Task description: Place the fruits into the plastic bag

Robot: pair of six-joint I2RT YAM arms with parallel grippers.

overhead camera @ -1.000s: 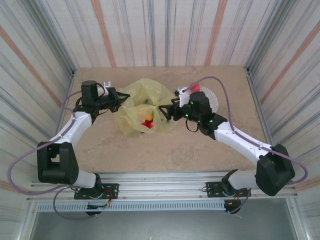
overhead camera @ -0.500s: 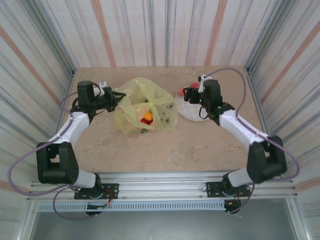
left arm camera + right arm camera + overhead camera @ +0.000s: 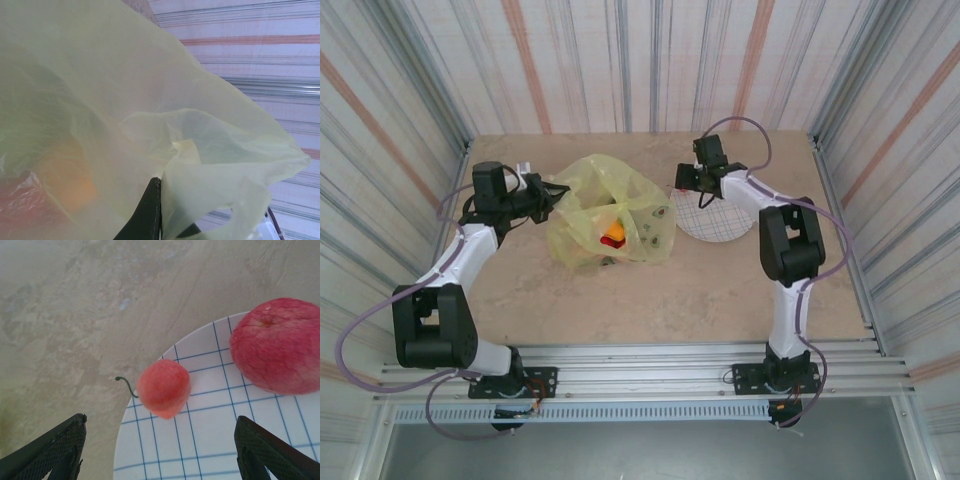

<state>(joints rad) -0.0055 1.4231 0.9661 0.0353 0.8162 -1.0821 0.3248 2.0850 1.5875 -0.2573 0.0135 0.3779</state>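
Plastic bag (image 3: pixel 585 208) looks thin, crinkled, translucent yellow.

A white grid-lined plate (image 3: pixel 722 226) rests on the beige table (image 3: pixel 670 300).

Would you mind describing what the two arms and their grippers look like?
Both the left arm and the right arm have white links, black joint housings and black bases. A lilac cable runs along each. The left gripper is black; the right gripper has tapered black fingers with a fine mesh texture.
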